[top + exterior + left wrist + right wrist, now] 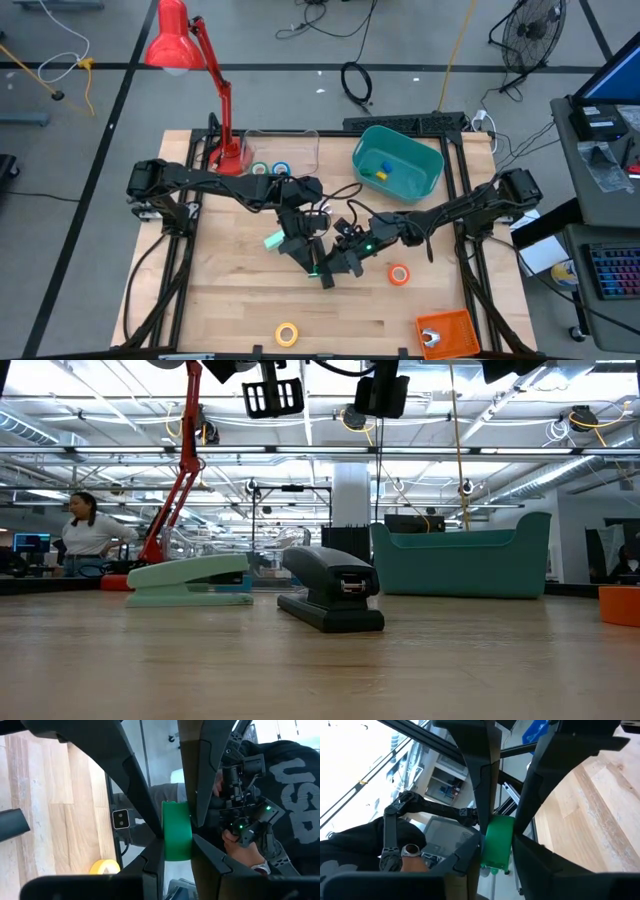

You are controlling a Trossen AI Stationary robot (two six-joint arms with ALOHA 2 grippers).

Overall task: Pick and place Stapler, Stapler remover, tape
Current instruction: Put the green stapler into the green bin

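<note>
The teal bin [425, 172] at the back of the worktop [220, 300] holds only small yellow and blue pieces [380, 170]. The black stapler [330, 595] lies on the worktop beside a pale green stapler [190, 578], mostly hidden under the arms from above. The orange tape [399, 274] and the yellow tape [287, 334] lie in the open. Above the middle, the left gripper [177, 840] and the right gripper [497, 845] meet. Both jaws are closed on one green piece [176, 832], and we cannot tell what it is.
</note>
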